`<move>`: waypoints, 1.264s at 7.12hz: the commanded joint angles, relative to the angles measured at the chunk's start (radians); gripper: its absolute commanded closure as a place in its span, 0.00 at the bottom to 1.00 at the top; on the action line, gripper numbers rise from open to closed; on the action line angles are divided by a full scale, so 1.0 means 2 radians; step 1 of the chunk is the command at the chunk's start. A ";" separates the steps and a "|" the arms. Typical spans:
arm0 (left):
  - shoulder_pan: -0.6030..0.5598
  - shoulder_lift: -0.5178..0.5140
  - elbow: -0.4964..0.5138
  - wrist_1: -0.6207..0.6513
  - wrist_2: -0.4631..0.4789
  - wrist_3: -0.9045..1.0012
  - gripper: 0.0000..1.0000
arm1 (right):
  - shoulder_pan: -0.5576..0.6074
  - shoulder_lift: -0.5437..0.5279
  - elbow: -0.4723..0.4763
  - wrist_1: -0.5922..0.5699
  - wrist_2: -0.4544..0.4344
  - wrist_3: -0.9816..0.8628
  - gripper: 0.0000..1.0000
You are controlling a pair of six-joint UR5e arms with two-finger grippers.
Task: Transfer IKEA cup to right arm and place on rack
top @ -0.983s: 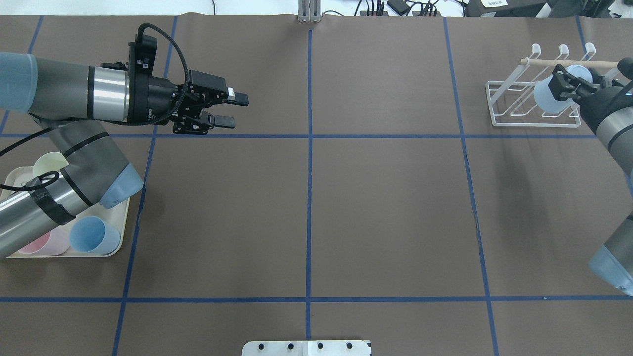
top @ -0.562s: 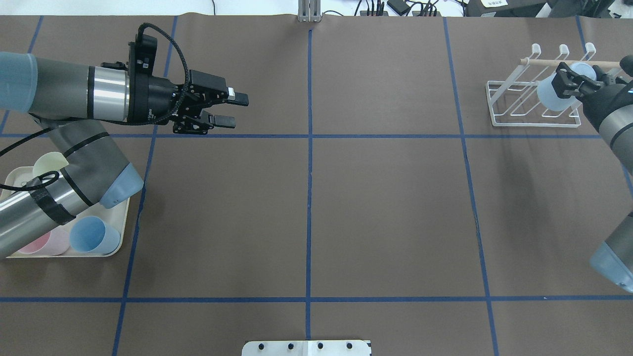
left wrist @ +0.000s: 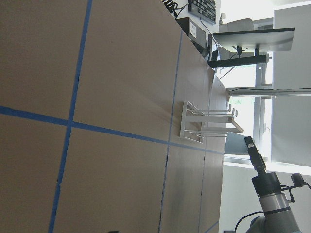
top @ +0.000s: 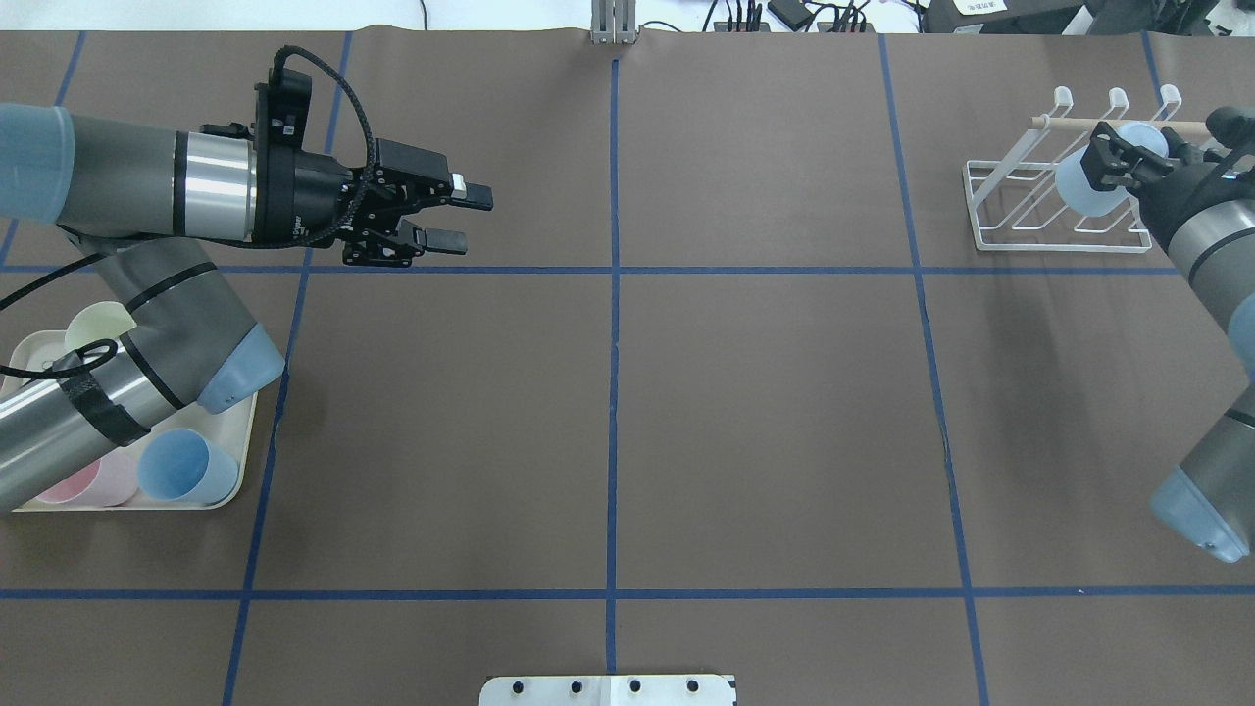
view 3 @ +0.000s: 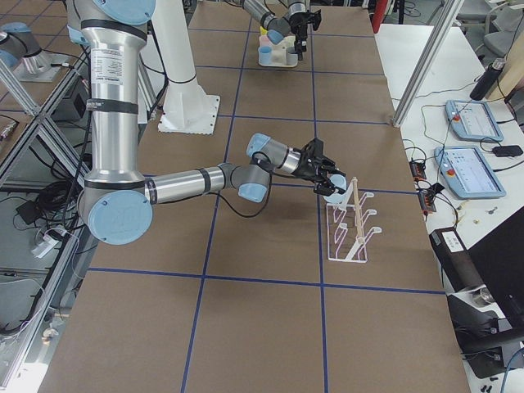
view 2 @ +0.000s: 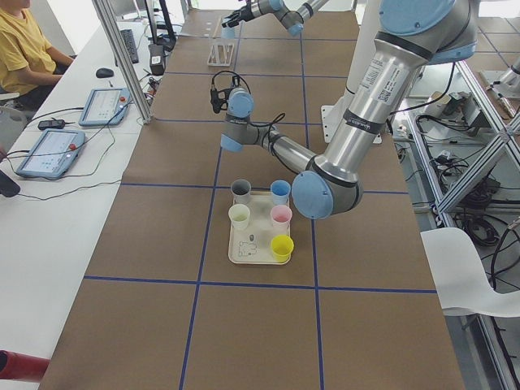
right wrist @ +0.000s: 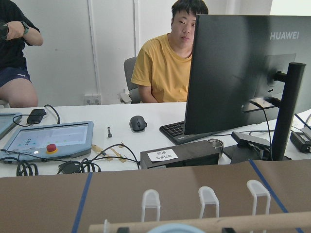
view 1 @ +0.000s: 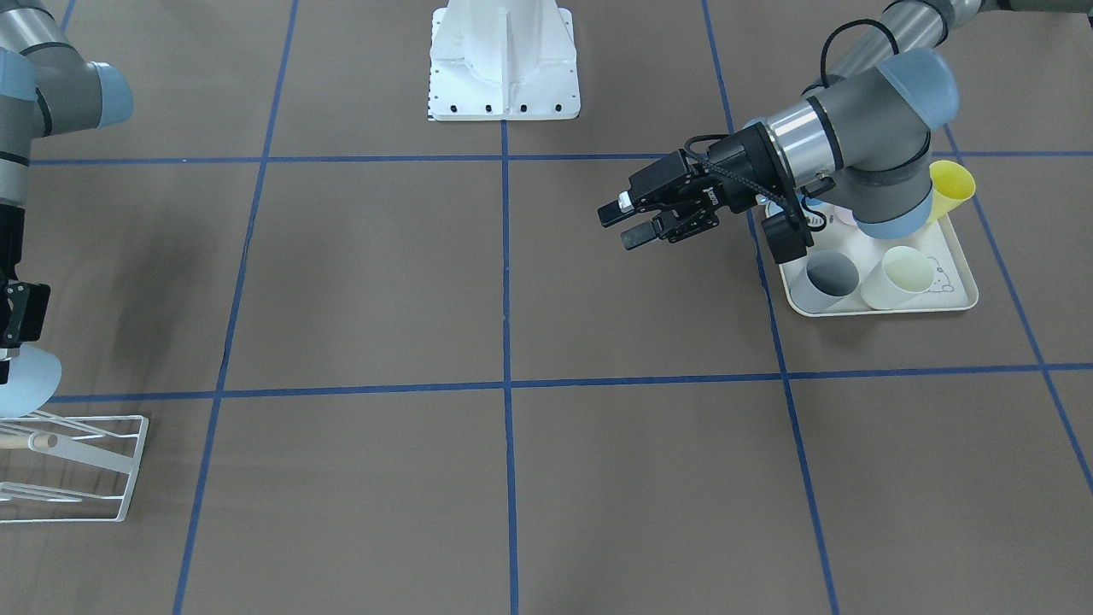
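My right gripper (top: 1108, 165) is shut on a pale blue IKEA cup (top: 1079, 191). It holds the cup tilted over the white wire rack (top: 1039, 214) at the far right, just below the rack's wooden dowel (top: 1074, 122). The front-facing view shows the same cup (view 1: 27, 376) hanging just above the rack (view 1: 81, 465). In the right wrist view the dowel (right wrist: 194, 224) and the rack's white hooks (right wrist: 208, 196) are close ahead. My left gripper (top: 453, 218) hovers open and empty over the far left of the table.
A cream tray (top: 238, 461) at the left edge holds blue (top: 186, 466), pink (top: 93, 480) and pale yellow (top: 98, 322) cups, partly under my left arm. People sit at a desk beyond the table's far edge (right wrist: 165, 63).
My right gripper has carried the cup a little farther up toward the dowel, and the right arm's elbow has shifted. The left arm has not moved.
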 commanded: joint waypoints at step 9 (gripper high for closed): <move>0.000 0.000 0.000 0.001 0.001 0.001 0.24 | -0.007 0.027 -0.047 0.002 0.004 0.007 0.00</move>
